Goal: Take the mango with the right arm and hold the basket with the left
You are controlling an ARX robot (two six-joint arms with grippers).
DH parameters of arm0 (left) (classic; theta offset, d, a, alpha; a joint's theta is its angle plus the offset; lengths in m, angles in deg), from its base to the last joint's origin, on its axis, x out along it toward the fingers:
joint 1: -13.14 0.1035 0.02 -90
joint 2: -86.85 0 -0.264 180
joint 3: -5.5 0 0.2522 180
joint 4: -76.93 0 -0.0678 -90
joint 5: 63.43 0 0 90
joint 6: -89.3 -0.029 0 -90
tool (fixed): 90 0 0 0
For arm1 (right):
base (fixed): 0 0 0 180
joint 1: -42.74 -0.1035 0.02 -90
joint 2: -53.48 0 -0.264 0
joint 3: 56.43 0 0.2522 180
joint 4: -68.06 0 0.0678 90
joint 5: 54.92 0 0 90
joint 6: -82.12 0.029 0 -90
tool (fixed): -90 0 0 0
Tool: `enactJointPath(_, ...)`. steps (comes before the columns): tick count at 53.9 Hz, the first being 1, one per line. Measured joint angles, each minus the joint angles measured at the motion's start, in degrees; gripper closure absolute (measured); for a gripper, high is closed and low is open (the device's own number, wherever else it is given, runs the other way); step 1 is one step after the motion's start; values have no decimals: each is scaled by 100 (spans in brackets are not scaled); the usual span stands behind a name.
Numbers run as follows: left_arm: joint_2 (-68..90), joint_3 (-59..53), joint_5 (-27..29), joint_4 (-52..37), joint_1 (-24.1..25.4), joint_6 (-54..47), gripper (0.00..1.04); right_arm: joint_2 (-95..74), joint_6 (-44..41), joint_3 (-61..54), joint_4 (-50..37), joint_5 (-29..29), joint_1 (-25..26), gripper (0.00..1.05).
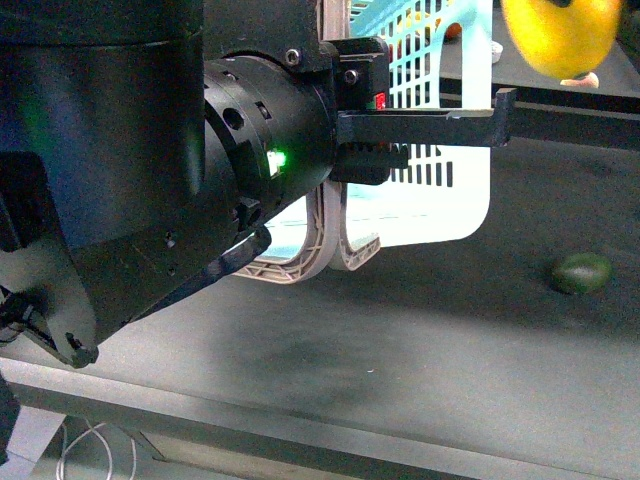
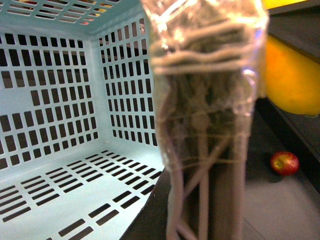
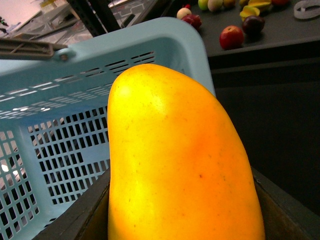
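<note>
The turquoise basket (image 1: 440, 200) with slotted walls is lifted and tilted, and its grey-brown handles (image 1: 330, 250) hang below my left arm. My left gripper (image 1: 400, 145) is shut on the basket at its handle side. In the left wrist view the tape-wrapped handles (image 2: 205, 125) fill the middle, blurred, in front of the basket's empty inside (image 2: 55, 125). The yellow-orange mango (image 3: 175, 160) fills the right wrist view, with my right gripper (image 3: 180, 215) shut on it and a dark finger on either side. The mango (image 1: 560, 35) hangs high, right of the basket, and its mango side (image 2: 292, 80) shows past the handles.
A dark green oval fruit (image 1: 582, 272) lies on the dark tabletop (image 1: 400, 350) to the right. A red apple (image 2: 284, 163) rests on the table beyond the handles. Further back lie a red apple (image 3: 231, 36), a dark plum (image 3: 253, 23) and several other fruits.
</note>
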Motion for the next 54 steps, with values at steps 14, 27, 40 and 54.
enactJointPath(14, 0, -2, 7, 0, 2, -2, 100, -616, -13, 442, 24, -304, -518, 41)
enactJointPath(27, 0, 0, -2, 0, 2, 2, 100, -1244, 2, 787, 24, -457, -767, 41)
enactJointPath(40, 0, -2, 2, 0, 2, 0, 100, -1759, 52, 1078, -15, -514, -850, 41)
enactJointPath(54, 0, 0, 4, 0, 2, 0, 100, -2048, 166, 1198, -251, -612, -850, 35)
